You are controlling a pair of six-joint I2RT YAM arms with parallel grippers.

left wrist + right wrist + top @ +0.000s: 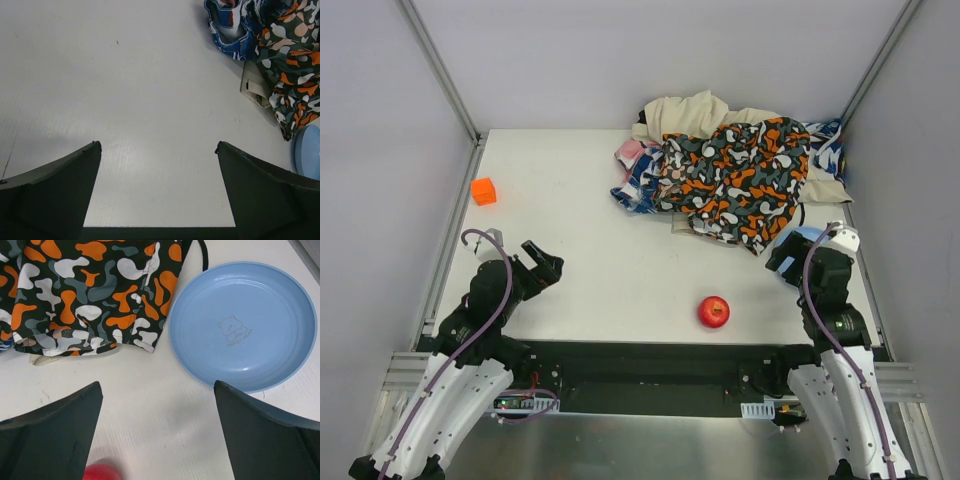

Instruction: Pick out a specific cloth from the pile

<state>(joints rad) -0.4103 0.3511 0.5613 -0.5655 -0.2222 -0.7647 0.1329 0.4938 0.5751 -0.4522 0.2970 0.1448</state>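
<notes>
The pile [735, 165] lies at the far right of the table. On top is an orange, grey and white blotch-patterned cloth [740, 180], also in the right wrist view [90, 290] and the left wrist view [295, 65]. A blue-white patterned cloth [635, 185] sticks out at its left, a beige cloth [685, 110] at the back. The plain black cloth is hidden; only a thin black cord [202, 255] shows. My left gripper [545, 265] is open and empty over bare table [157, 145]. My right gripper [782, 255] is open and empty just in front of the pile [157, 385].
A light blue plate [245, 325] lies under my right gripper beside the pile's near edge. A red apple [713, 311] sits near the front middle. An orange cube [483, 190] sits at the left edge. Walls close in the table on three sides.
</notes>
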